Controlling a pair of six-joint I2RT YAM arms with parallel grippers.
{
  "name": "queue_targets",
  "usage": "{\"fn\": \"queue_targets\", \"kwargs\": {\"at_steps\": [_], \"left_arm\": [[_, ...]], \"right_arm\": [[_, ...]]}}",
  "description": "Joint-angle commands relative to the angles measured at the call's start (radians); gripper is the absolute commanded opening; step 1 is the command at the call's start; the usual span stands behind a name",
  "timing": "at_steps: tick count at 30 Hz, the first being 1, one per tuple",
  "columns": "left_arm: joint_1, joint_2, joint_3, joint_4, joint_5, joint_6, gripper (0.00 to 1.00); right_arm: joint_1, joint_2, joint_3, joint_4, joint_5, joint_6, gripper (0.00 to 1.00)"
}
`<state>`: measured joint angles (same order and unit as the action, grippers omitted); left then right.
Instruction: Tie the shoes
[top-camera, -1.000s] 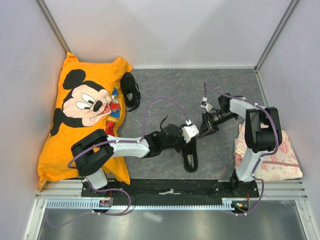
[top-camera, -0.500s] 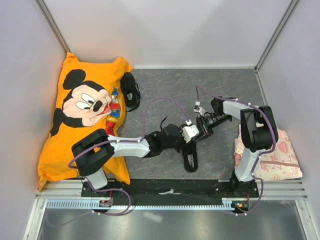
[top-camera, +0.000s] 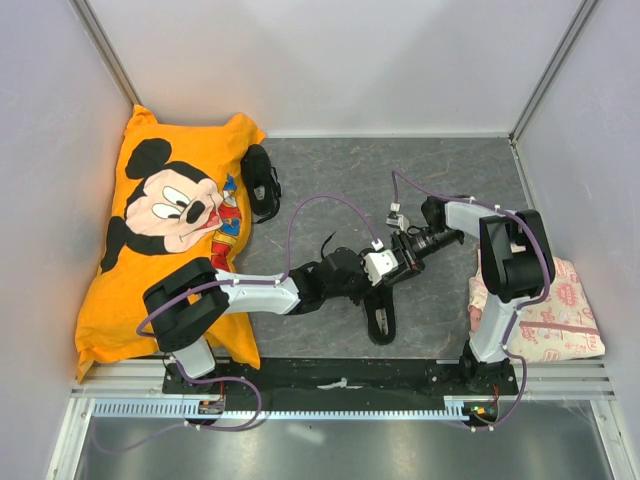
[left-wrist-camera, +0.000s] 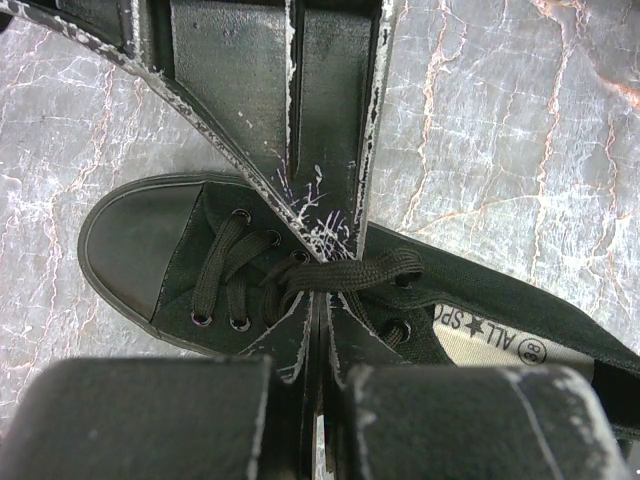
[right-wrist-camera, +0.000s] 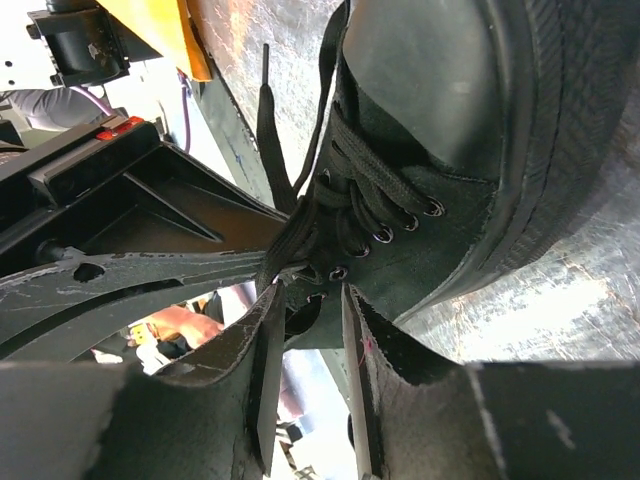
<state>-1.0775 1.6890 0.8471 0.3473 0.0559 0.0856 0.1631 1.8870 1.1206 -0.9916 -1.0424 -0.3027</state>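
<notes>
- We have a small all-black low-top canvas shoe (top-camera: 381, 318) lying on the grey marbled counter (top-camera: 340, 170), near the middle of the near edge.
- A second black shoe (top-camera: 262, 182) sits well apart, toward the far left corner, touching the orange Mickey Mouse pillow (top-camera: 165, 235). It is too small in the top view for us to tell whether it is tied.
- A pink patterned cloth (top-camera: 555, 315) lies at the right edge and plays no part.
- Both arms meet over the near shoe, at its lacing.
- The left gripper (left-wrist-camera: 322, 300) has its fingers pressed almost together. Their tips pinch a strand of the long thin black laces (left-wrist-camera: 355, 270) where it crosses the tongue.
- The right gripper (right-wrist-camera: 312, 295) comes in from the opposite side. Its fingers stand a narrow slot apart with the tips right at the gathered laces, and we cannot tell whether they grip or only bracket them.
- On progress, the laces run crossed through the eyelets up the near shoe. One flat end trails loose on the counter beside the toe in the right wrist view.
- We see no finished bow, and whether a first knot is already cinched is hidden under the fingers.
- We judge the tie on this shoe to be under way but unfinished. Loops, a bow and tightening are left, and possibly the whole second shoe.
</notes>
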Motion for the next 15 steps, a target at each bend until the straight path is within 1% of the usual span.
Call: {"fn": "queue_targets", "kwargs": {"at_steps": [1, 7, 15], "left_arm": [[-0.001, 0.003, 0.026, 0.048, 0.028, -0.018, 0.01], [-0.001, 0.003, 0.029, 0.058, 0.039, -0.02, 0.02], [-0.001, 0.0, 0.024, 0.061, 0.05, -0.014, 0.02]], "right_arm": [[0.006, 0.027, 0.019, -0.009, -0.048, -0.035, 0.37], [0.015, 0.043, 0.03, -0.002, -0.056, -0.027, 0.34], [0.016, 0.035, 0.031, 0.001, -0.068, -0.026, 0.23]]}}
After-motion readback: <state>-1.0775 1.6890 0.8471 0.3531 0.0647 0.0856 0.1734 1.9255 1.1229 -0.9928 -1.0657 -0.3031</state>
